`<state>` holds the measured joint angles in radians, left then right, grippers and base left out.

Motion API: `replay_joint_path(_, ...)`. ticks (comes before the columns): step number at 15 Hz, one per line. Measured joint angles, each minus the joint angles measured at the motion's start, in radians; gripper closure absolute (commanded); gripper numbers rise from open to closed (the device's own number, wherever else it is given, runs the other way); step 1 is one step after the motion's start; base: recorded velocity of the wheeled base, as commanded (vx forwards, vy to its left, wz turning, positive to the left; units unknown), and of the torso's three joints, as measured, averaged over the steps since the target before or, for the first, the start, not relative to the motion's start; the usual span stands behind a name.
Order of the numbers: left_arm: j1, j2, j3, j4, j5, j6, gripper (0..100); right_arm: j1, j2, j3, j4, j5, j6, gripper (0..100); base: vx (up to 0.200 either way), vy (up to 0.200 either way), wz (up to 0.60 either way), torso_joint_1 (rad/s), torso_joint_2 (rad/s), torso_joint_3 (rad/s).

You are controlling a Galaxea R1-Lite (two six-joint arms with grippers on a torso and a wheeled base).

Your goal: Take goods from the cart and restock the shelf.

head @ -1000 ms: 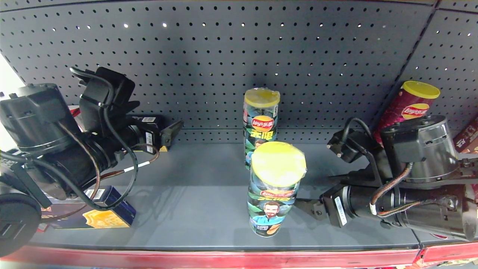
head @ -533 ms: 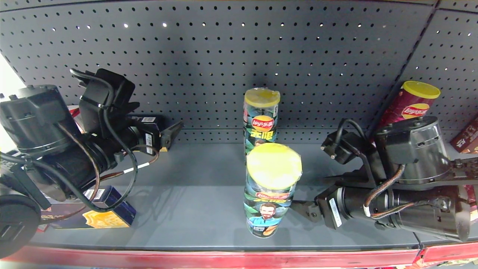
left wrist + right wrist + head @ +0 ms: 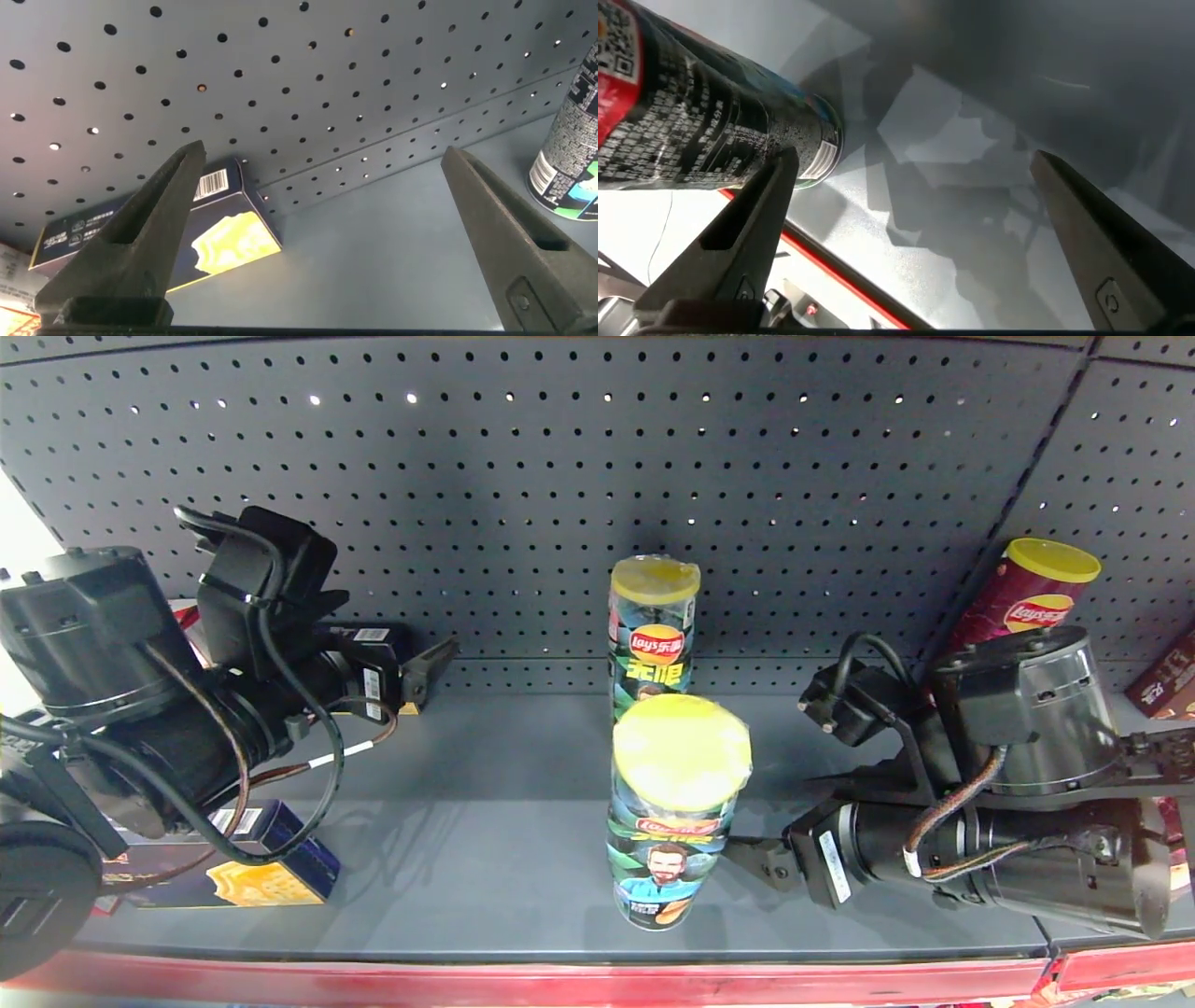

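The front chip can (image 3: 677, 812) stands upright near the front edge of the shelf (image 3: 485, 877), with a second can (image 3: 652, 630) behind it. The right gripper (image 3: 913, 159) is spread wide and empty (one finger just beside the can). The left gripper (image 3: 322, 154), equally wide and empty, hovers near a blue box (image 3: 187, 233).

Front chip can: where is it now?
Head view: front chip can stands near the shelf front, centred, ahead of the rear can, right gripper at its right.
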<state>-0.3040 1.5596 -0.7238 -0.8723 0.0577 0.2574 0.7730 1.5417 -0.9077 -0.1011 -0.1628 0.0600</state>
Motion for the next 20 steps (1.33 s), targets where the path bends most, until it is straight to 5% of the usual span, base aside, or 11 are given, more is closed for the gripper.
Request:
replay_joint_path(11,-0.004,-0.132,0.092,0.015,-0.025,0.000,0,-0.003,-0.223,0.048,-0.177,-0.010,-0.067,0,0.000,0.000,0.00,0.000,0.00,0.000)
replay_joint_path(20,-0.001,-0.200,0.127,0.014,-0.026,0.000,0,-0.001,-0.637,0.197,-0.174,-0.010,-0.112,0,0.000,0.000,0.00,0.000,0.00,0.000)
